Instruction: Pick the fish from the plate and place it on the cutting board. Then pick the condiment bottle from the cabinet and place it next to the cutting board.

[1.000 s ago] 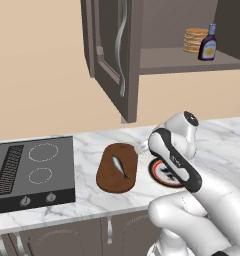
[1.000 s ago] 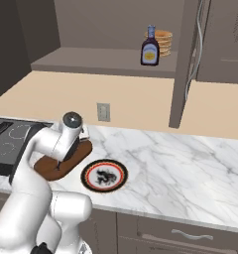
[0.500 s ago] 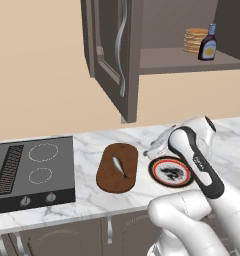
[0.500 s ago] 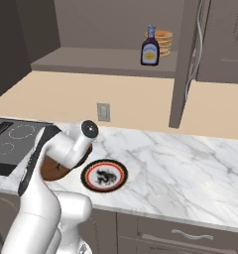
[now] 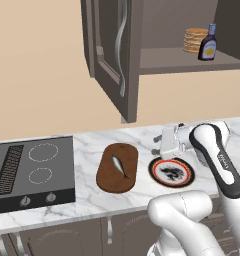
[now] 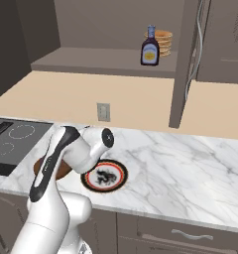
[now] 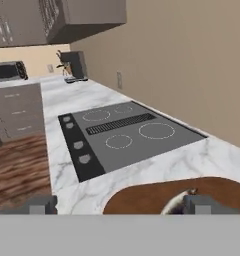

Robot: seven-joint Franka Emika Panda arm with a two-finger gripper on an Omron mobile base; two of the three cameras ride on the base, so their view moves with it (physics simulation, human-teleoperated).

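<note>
Even, soft rendered light with no glare. The cabinet (image 5: 142,30) interior at the upper right of the left base view is dim. Faint shadows edge the plate (image 5: 154,172). The hand view looks soft and slightly blurred.

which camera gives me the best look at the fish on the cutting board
The left base view: the fish lies whole and unobstructed on the cutting board. In the hand view, a pale bit of it peeks at the bottom edge. In the right base view the arm covers that part of the board.
</note>
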